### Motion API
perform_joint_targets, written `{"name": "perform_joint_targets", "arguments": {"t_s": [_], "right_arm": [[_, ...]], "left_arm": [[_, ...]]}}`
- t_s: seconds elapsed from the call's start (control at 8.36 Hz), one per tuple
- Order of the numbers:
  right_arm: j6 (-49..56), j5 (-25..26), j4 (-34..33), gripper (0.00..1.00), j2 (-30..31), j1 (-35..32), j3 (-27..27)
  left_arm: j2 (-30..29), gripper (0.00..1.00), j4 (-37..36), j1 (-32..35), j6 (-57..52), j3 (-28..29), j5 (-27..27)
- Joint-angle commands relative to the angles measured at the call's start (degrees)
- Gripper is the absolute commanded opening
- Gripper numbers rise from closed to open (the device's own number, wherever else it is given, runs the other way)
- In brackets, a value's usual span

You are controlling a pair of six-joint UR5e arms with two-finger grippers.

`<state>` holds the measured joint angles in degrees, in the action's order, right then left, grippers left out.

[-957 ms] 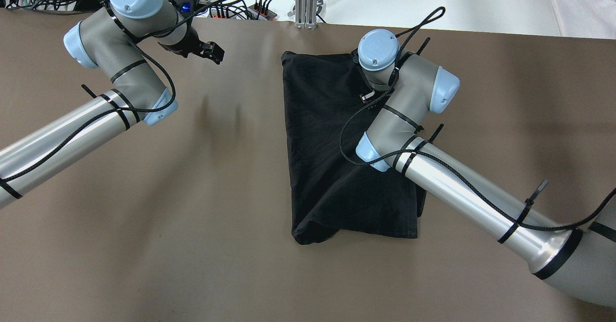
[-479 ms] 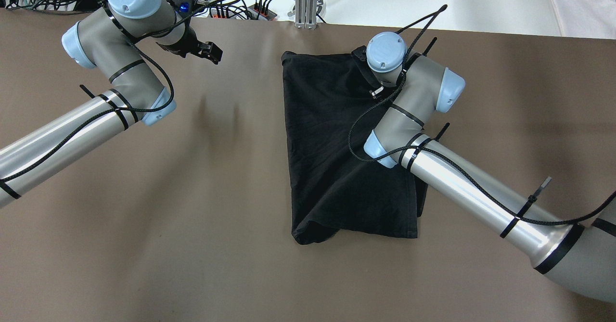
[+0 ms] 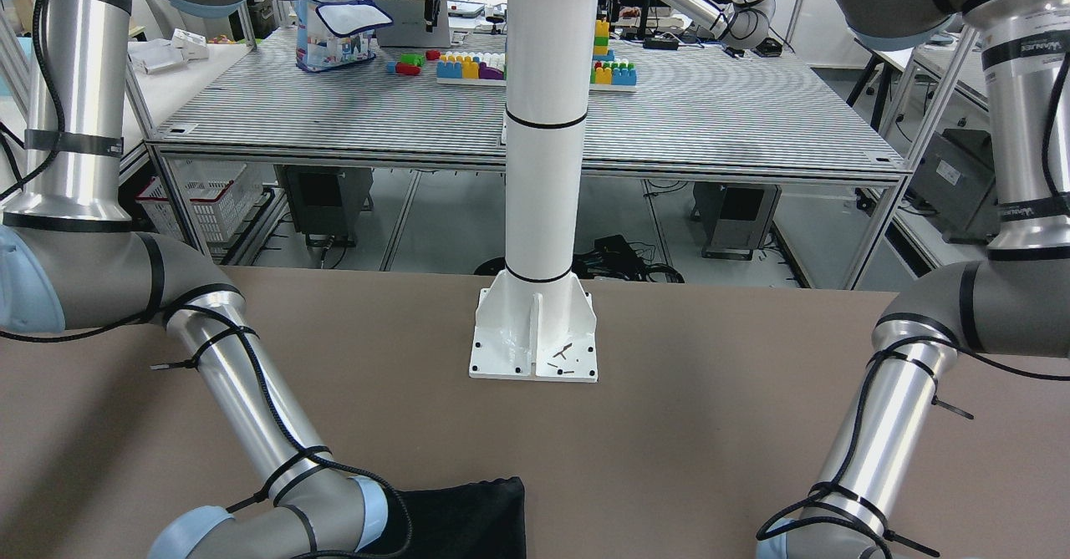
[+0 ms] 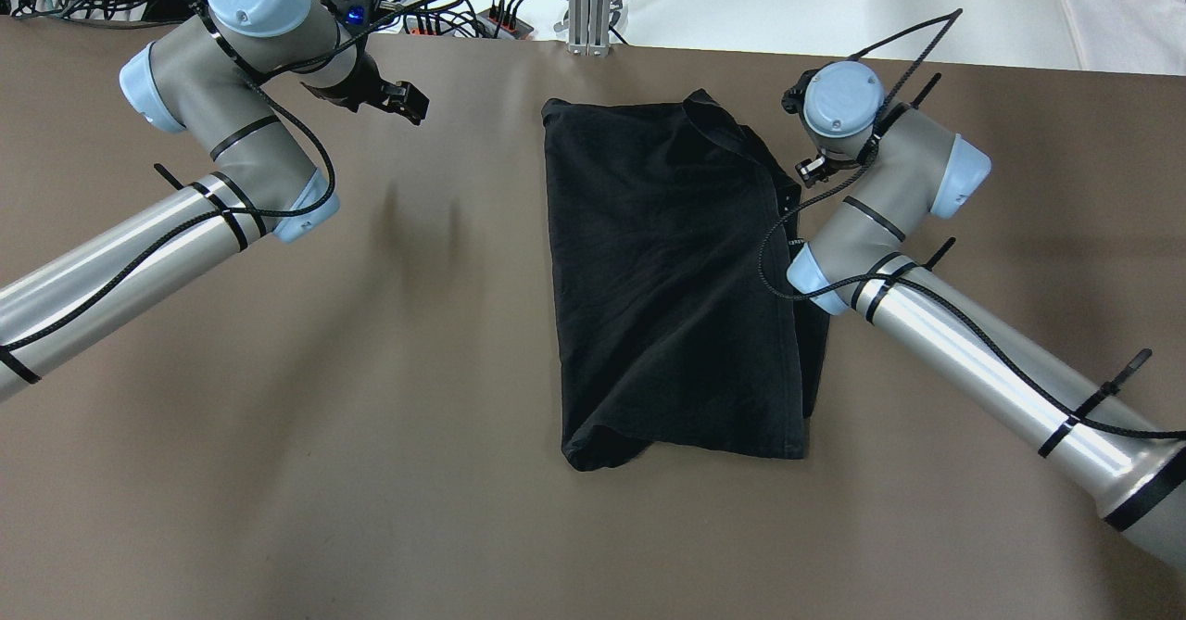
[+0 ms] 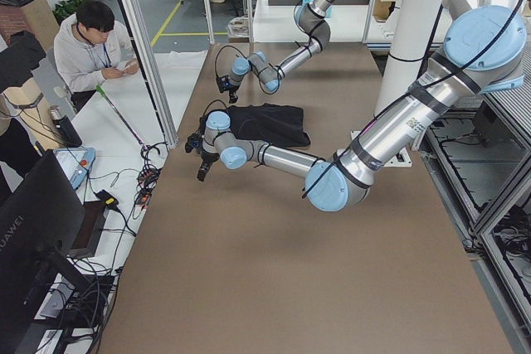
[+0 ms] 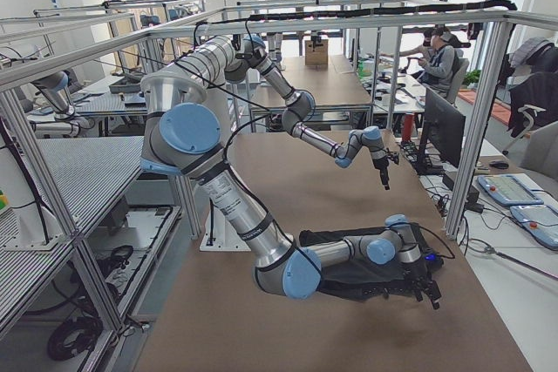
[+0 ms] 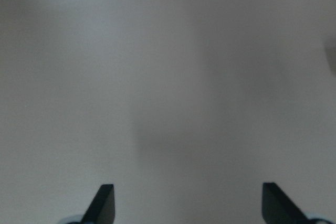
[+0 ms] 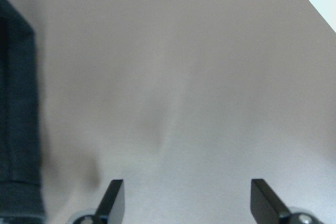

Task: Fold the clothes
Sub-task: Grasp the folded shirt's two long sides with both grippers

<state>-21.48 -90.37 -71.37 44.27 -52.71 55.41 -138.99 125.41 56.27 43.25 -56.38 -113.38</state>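
Black clothes lie folded in the middle of a matte brown tabletop, forming a rough upright rectangle of soft, faintly creased fabric; a stitched hem runs down the right edge, where a second layer peeks out beneath; the near left corner curls into a loose roll, and a small flap stands up at the far right corner. The left pincer hovers over bare tabletop well to the left of the clothes, its two dark flat fingers spread wide apart with nothing between them. The right pincer hangs just beside the far right corner of the clothes, its jaws likewise wide apart and holding nothing; in its wrist view, a dark strip of fabric fills the left edge. Both arms are smooth silver tubes with pale blue joint caps, laced with black cables; a glossy white pole base is bolted to the tabletop on the robot's side.
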Motion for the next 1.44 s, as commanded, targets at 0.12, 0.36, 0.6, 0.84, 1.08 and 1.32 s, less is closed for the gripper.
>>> {"name": "perform_joint_targets", "arguments": {"t_s": [0.12,0.36,0.6,0.84,1.08,1.32], "right_arm": [[-7.03,-9.08,2.20,0.92,2.31,-1.26,9.07],[-15.05,-12.19,2.11,0.94,5.72,-1.17,16.80],[-18.67,-13.60,2.11,0.94,13.61,-0.91,26.99],[-18.68,-13.61,2.20,0.94,15.32,-0.56,29.05],[-18.68,-13.61,2.20,0.94,15.41,-0.38,29.14],[-18.68,-13.61,2.20,0.94,15.41,-0.29,29.06]], "left_arm": [[1.08,1.00,-1.12,-0.10,2.27,-6.17,-0.61],[3.88,1.00,-0.96,-3.59,11.55,-12.58,-0.18],[8.19,1.00,-0.96,-10.61,23.75,-21.62,3.05],[8.39,1.00,-1.05,-21.94,30.82,-22.82,13.14],[8.03,0.94,-1.05,-25.76,31.37,-22.29,15.82],[5.85,0.86,-0.96,-26.82,31.37,-20.10,15.91]]}}
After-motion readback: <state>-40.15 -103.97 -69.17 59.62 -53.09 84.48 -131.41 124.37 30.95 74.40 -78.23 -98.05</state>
